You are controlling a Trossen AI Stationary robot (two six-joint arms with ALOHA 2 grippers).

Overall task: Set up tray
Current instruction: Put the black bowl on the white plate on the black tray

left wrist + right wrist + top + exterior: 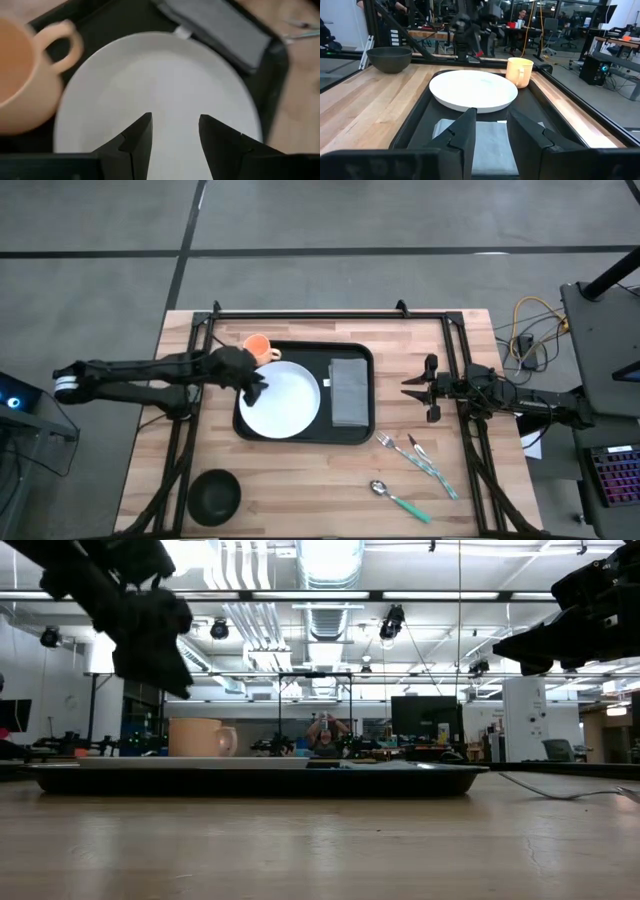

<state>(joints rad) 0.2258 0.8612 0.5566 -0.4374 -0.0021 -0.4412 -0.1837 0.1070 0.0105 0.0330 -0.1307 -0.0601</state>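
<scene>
The black tray [368, 358] lies mid-table. On it sit a white plate [285, 400], a folded grey napkin [349, 391] to the plate's right, and an orange mug [258, 347] standing at the far left corner. My left gripper [256, 387] hovers open above the plate's left part; its wrist view shows its fingers [140, 135] over the plate [165, 75], beside the mug [20, 75]. The low view shows it raised well above the tray [250, 778]. My right gripper [412, 388] waits open in the air to the right of the tray, pointing at the napkin [490, 145].
A fork [395, 445], a knife [432, 465] and a green-handled spoon [400, 498] lie on the wood near the tray's near right corner. A small round black bowl [215, 493] stands near the table's near left corner. A person [327, 735] is in the room behind.
</scene>
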